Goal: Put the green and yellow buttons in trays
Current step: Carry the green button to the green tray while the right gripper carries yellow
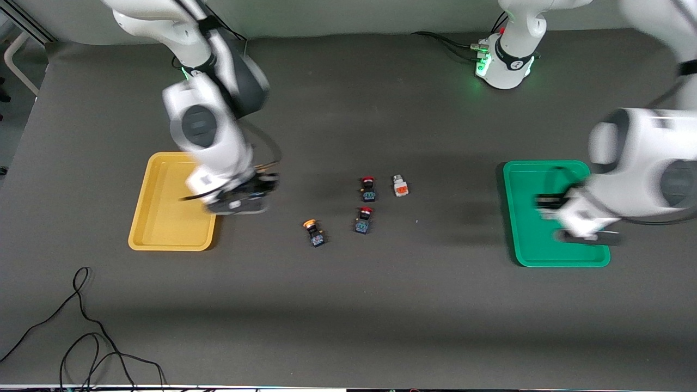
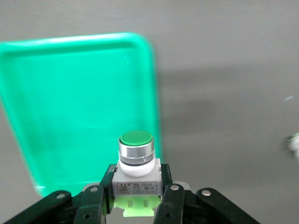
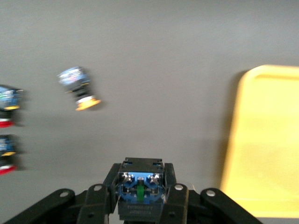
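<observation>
Starting with the biggest pieces, 2 trays sit at the table's ends: the yellow tray (image 1: 170, 204) toward the right arm's end, the green tray (image 1: 544, 218) toward the left arm's end. Both look rigid and need no handling.

Next, the right gripper (image 1: 239, 198) hangs over the mat beside the yellow tray's inner rim, its jaws pinching a black-blue switch (image 3: 140, 189) by the flat sides of its body. The left gripper (image 2: 136, 198) hangs over the green tray, jaws clamped on the white body of the green-capped switch (image 2: 136, 156), cap outward.

Smallest are the loose switches on the mat between the trays: 1 yellow-capped switch (image 1: 314, 232), 1 white-bodied switch with an orange part (image 1: 401, 187), and 2 red-capped switches (image 1: 368, 188) (image 1: 364, 220) to leave alone. These look light, hard and stiff; the round caps seem slippery, so the squared body sides are the safer hold.
</observation>
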Controlling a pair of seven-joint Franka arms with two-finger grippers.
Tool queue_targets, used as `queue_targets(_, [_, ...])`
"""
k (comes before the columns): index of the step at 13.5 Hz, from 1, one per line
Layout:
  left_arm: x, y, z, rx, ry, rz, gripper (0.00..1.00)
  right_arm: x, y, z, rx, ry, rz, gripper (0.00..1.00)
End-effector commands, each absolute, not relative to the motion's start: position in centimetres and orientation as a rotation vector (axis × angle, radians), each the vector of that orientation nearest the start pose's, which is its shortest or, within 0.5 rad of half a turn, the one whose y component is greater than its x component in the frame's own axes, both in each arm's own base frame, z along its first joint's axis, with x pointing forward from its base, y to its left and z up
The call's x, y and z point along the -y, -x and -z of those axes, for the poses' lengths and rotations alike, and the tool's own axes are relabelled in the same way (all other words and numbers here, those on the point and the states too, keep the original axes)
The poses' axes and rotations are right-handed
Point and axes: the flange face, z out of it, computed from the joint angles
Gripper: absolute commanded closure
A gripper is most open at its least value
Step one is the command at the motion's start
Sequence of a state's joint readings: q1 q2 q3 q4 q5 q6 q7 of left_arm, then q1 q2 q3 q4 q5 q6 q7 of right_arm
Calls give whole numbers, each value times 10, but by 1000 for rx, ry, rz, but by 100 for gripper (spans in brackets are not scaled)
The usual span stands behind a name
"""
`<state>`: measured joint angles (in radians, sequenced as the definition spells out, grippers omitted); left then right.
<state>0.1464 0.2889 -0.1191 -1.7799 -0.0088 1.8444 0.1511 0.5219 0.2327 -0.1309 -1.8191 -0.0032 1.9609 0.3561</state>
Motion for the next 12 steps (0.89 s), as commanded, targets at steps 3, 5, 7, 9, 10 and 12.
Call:
queue_targets(3, [-143, -602, -300, -413, 3171, -337, 100, -27, -591, -402, 299, 3120, -174, 66])
queue_targets(5, [-164, -599, -254, -370, 3187, -343, 100, 38, -581, -365, 322, 3139, -170, 66])
queue_targets(7, [-153, -593, -227, -314, 3194, -380, 100, 81, -555, -307, 311, 3177, -89, 66])
queue_targets(9, [-148, -591, -206, -229, 3180, -426, 100, 96, -539, -251, 278, 3179, -35, 66])
queue_targets(10, [-139, -592, -203, -256, 3167, -423, 100, 101, -537, -228, 272, 3157, -50, 66])
queue_targets(12, [-140, -593, -204, -275, 3150, -427, 100, 106, -532, -198, 243, 3101, -39, 66])
